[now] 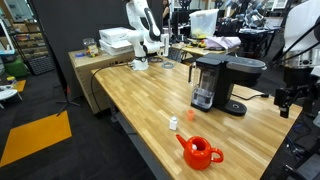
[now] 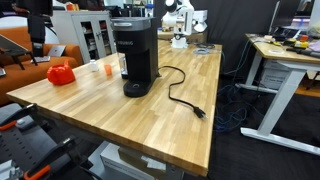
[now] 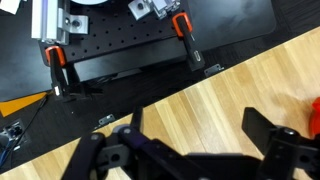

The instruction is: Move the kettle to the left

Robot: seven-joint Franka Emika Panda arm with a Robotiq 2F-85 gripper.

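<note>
The small red-orange kettle point(image 1: 200, 152) sits on the wooden table point(image 1: 140, 95) near its front corner. It also shows in an exterior view point(image 2: 62, 73) at the table's far left, and as a red sliver at the right edge of the wrist view point(image 3: 314, 115). My gripper point(image 1: 287, 100) hangs above the table's edge, apart from the kettle; it also appears in an exterior view point(image 2: 38, 48). In the wrist view its two fingers point(image 3: 198, 125) are spread wide over bare wood with nothing between them.
A tall black coffee maker point(image 1: 215, 82) stands mid-table; its cord point(image 2: 185, 100) trails across the wood. A tiny white object point(image 1: 173, 122) stands between the kettle and the machine. A black breadboard with orange clamps point(image 3: 120, 45) lies beyond the table edge.
</note>
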